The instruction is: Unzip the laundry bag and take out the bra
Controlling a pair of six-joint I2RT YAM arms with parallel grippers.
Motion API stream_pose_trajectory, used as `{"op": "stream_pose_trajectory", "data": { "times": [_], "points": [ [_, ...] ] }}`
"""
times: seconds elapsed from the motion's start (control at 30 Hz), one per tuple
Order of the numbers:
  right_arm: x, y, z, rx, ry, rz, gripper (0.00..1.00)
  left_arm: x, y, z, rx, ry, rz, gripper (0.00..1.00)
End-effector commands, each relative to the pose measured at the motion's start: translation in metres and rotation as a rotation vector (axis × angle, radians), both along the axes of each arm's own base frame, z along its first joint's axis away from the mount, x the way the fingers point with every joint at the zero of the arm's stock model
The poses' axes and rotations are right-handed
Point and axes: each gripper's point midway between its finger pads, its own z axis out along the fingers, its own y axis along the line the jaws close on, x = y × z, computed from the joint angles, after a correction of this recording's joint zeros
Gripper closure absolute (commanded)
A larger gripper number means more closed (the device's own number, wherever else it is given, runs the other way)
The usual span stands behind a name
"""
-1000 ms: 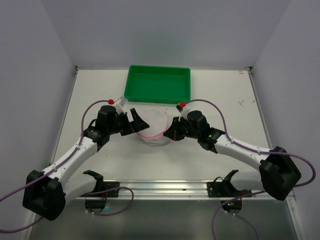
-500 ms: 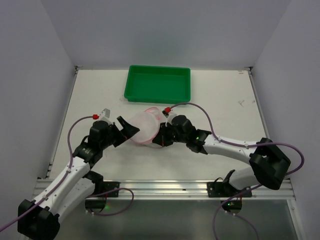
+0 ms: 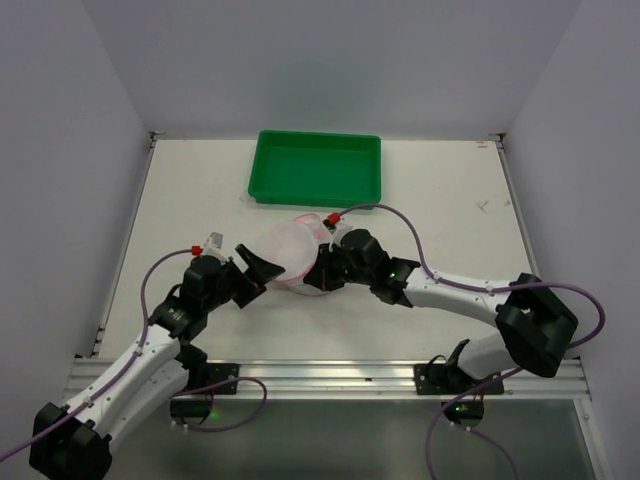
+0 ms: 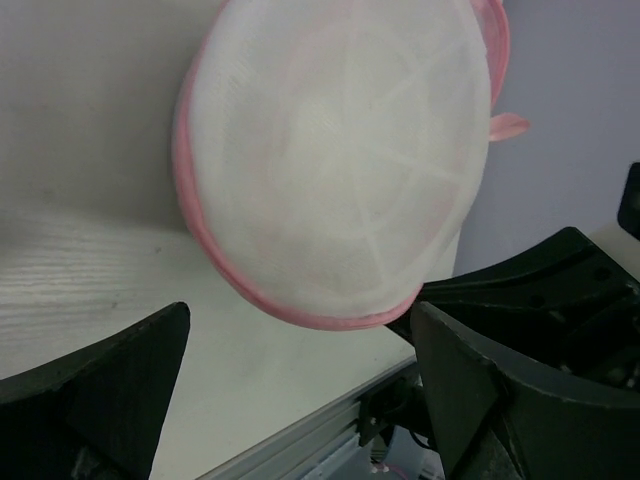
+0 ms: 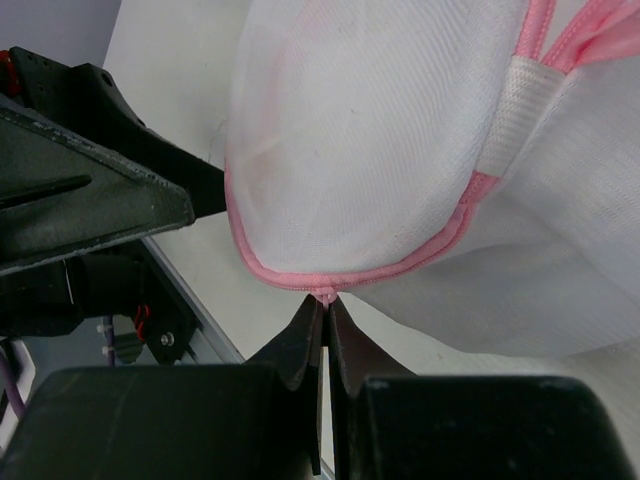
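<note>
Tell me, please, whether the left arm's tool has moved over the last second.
Yes. The left tool has drawn back, away from the green rectangular plastic tray, and slightly leftward in the top view.

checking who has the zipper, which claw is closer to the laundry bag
Right. The right claw is shut on the laundry bag at its pink rim. The left claw is open at the bag's opposite side, gripping nothing.
</note>
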Motion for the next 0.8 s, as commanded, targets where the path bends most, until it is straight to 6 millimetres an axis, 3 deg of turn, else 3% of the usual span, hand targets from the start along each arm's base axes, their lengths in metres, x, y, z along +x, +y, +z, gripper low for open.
{"op": "stream_pose_trajectory", "data": {
  "times": [0.0, 0.1, 0.2, 0.23, 0.27, 0.3, 0.4, 0.47, 0.6, 0.7, 0.77],
  "points": [
    [0.011, 0.014, 0.020, 0.050, -0.039, -0.017, 1.00, 0.010, -0.024, 0.025, -0.122, -0.062, 0.002, 0.07],
    [0.010, 0.015, 0.021, 0.051, -0.040, -0.010, 1.00, 0.016, -0.044, 0.032, -0.160, -0.087, -0.021, 0.16],
    [0.010, 0.012, 0.022, 0.039, -0.051, -0.011, 1.00, 0.020, -0.054, 0.026, -0.144, -0.072, -0.049, 0.39],
    [0.010, 0.011, 0.022, 0.031, -0.056, -0.011, 1.00, 0.021, -0.054, 0.024, -0.134, -0.068, -0.048, 0.56],
    [0.007, 0.006, 0.016, -0.002, -0.054, 0.000, 1.00, 0.021, -0.054, 0.021, -0.121, -0.064, -0.054, 0.64],
    [0.010, 0.000, 0.016, -0.027, -0.070, -0.015, 1.00, 0.023, -0.055, 0.025, -0.117, -0.072, -0.058, 0.81],
    [0.017, -0.021, 0.010, -0.110, -0.111, -0.023, 1.00, 0.025, -0.051, 0.025, -0.064, -0.085, -0.056, 0.99],
    [0.021, -0.040, -0.001, -0.157, -0.106, -0.041, 1.00, 0.025, -0.047, 0.027, -0.030, -0.091, -0.060, 1.00],
    [0.055, -0.097, -0.010, -0.147, -0.051, -0.192, 1.00, 0.020, -0.045, 0.022, 0.006, -0.090, -0.092, 1.00],
    [0.063, -0.110, -0.007, -0.155, -0.067, -0.215, 1.00, 0.011, -0.044, 0.011, 0.012, -0.073, -0.121, 1.00],
    [0.062, -0.108, -0.005, -0.161, -0.062, -0.188, 1.00, 0.006, -0.043, 0.003, 0.017, -0.061, -0.135, 1.00]
  ]
}}
